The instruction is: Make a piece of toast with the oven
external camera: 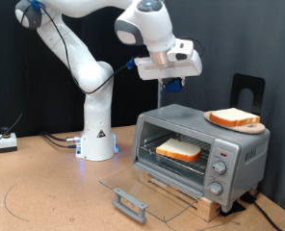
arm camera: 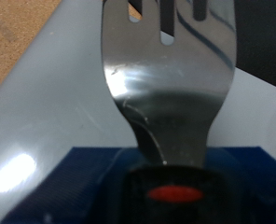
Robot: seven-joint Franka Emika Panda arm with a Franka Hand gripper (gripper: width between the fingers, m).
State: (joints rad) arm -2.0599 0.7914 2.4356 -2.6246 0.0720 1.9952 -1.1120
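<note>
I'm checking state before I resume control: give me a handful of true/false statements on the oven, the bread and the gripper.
1. The oven door is closed. False: the glass door hangs open, lying flat in front.
2. A bread slice lies on the rack inside the oven. True.
3. A second slice sits on a wooden board on top of the oven. True.
4. The gripper is reaching inside the oven cavity. False: it is in the air above the oven, clear of it.
5. The gripper holds a slice of bread. False: the wrist view shows a metal fork at the gripper, not bread.
</note>
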